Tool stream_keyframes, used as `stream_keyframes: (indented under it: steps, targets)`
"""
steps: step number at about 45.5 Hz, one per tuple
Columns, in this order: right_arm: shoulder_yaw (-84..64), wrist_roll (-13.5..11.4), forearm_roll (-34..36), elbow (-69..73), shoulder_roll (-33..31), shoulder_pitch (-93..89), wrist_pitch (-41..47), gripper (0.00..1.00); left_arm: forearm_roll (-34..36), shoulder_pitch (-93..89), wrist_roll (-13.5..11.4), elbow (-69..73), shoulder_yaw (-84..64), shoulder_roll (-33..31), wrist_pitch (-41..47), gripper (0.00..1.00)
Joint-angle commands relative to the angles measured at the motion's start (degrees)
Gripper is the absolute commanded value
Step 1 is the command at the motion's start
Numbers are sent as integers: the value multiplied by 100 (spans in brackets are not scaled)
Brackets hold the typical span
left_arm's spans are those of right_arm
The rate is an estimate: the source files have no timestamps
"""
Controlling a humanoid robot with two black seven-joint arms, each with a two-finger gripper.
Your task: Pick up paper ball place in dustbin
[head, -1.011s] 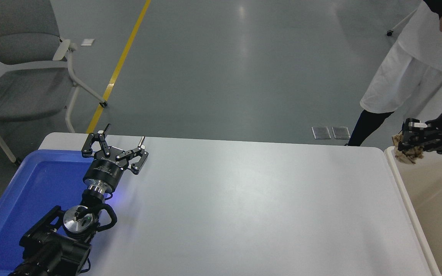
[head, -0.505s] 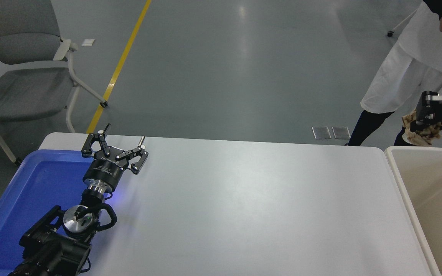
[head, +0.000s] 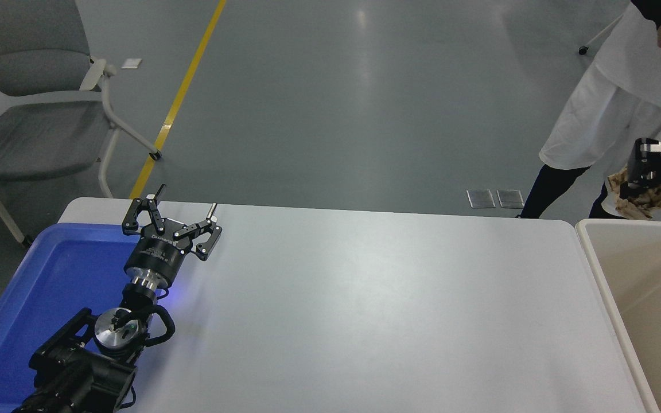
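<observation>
At the right edge of the head view, my right gripper (head: 636, 186) hangs in the air, shut on the tan crumpled paper ball (head: 638, 201). It sits above the far rim of the beige dustbin (head: 629, 304), which stands against the table's right end. The ball pokes out below and left of the fingers. My left gripper (head: 184, 213) is parked open at the table's far left, over the corner of the blue tray.
A shallow blue tray (head: 32, 298) lies at the table's left end under my left arm. A person in a white coat (head: 611, 109) stands just beyond the dustbin, close to my right gripper. A grey chair (head: 32, 97) stands at the far left.
My right gripper has risen with the paper ball from the bin's rim level and shifted right. In the last half second it barely moved. The left arm stayed still.
</observation>
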Motion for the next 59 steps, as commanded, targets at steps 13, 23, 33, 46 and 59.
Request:
stream_keyframes:
  steps: [13, 23, 33, 46, 59]
  targets:
    - [717, -178, 960, -1824, -108, -2828, -1837, 0, 0, 0, 0, 0, 0, 0, 0, 99]
    - [1500, -582, 978, -2070, 32, -4014, -3392, 0, 0, 0, 0, 0, 0, 0, 0, 99]
    - [2537, -706, 978, -2658, 665, -5412, -4158, 0, 0, 0, 0, 0, 0, 0, 0, 99]
    - [3249, -706, 952, -3608, 1342, -6450, -4361, 0, 0, 0, 0, 0, 0, 0, 0, 99]
    - [3329, -706, 881, -3634, 1316, -6450, -4369, 18, 0, 0, 0, 0, 0, 0, 0, 99]
